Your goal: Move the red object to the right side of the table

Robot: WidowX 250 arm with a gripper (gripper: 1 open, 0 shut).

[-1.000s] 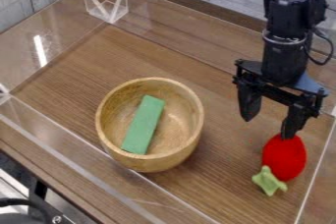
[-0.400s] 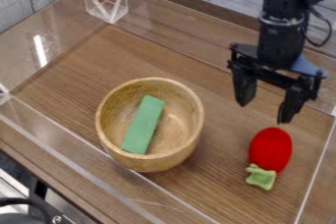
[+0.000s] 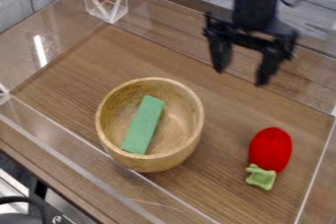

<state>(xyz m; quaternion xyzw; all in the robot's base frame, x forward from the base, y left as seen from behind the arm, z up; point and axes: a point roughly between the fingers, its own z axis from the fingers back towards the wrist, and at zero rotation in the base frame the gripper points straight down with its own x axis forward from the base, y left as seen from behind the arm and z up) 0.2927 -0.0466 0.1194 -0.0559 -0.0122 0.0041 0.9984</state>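
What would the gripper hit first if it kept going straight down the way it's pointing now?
Most likely bare table. The gripper hangs open, fingers pointing down, with nothing between them. The red object lies nearer the camera and the wooden bowl to the left, both apparently clear, though depth is uncertain from one view.

The table is brown wood-grain with a smooth, slightly shiny finish, bordered by clear glossy acrylic walls. The wooden bowl is pale and matt, holding a flat matt green block. The red object looks smooth plastic. The gripper is matt black.
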